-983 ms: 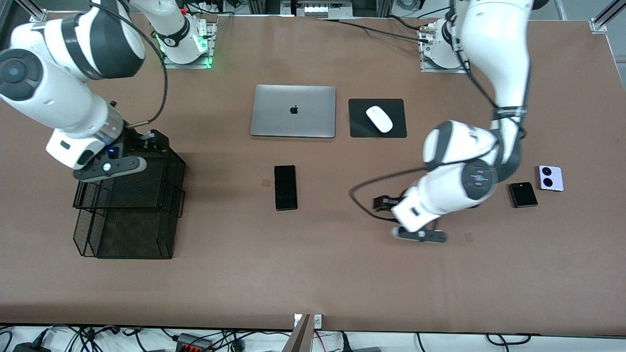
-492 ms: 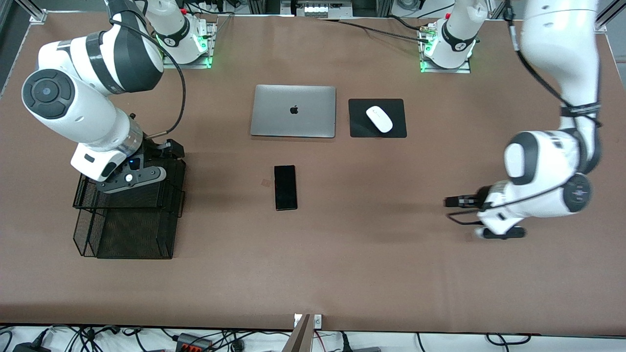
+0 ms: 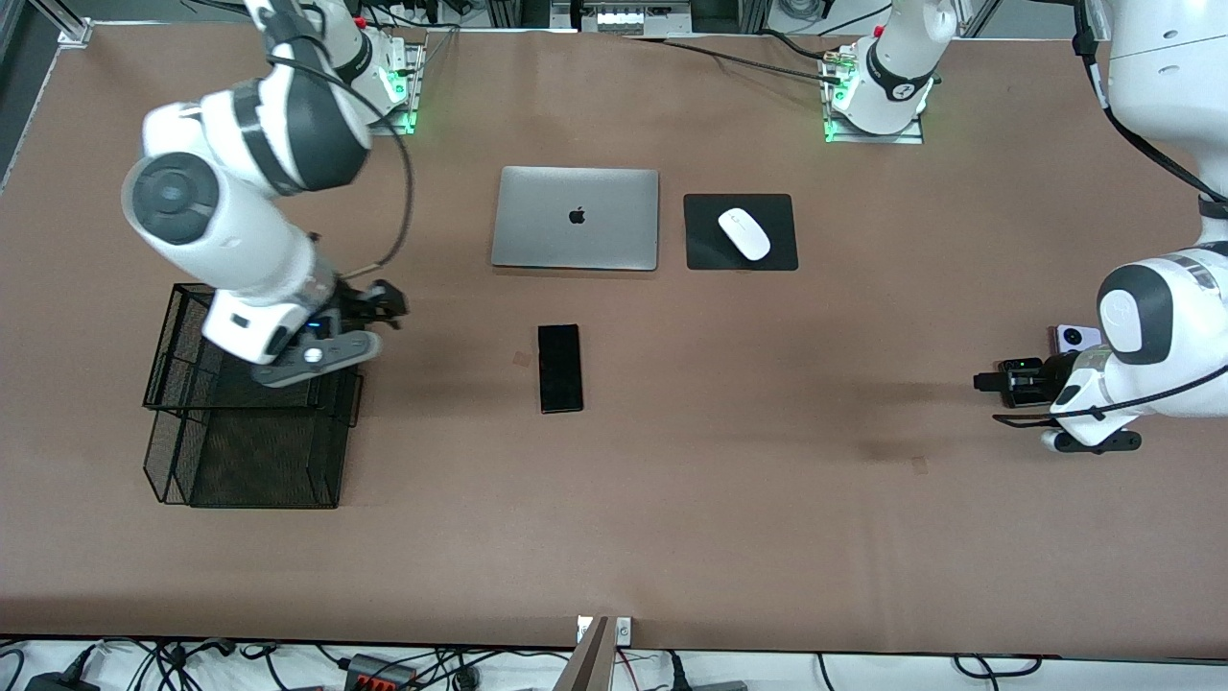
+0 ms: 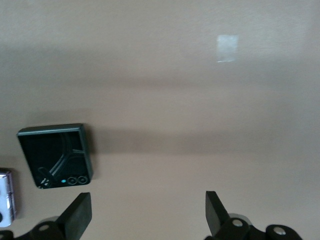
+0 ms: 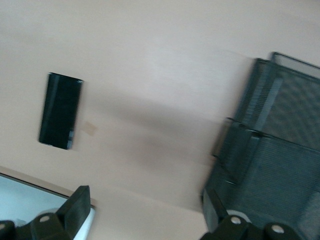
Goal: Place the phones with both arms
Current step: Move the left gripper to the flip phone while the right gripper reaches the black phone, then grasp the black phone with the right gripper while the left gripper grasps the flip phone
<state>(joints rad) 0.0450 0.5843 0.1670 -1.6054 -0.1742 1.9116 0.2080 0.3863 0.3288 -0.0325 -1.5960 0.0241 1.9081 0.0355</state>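
Left end effector (image 4: 145, 215), open, hangs beside the folded black phone (image 4: 55, 155)

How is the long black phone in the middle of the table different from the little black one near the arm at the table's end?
The long black phone is a slim slab; the small black phone is squarish and thicker-looking. The long one lies alone mid-table, nearer the front camera than the laptop; the small one lies beside a lilac-white phone, partly hidden under the left gripper. Both are glossy black and lie flat on the table, with nothing holding them.
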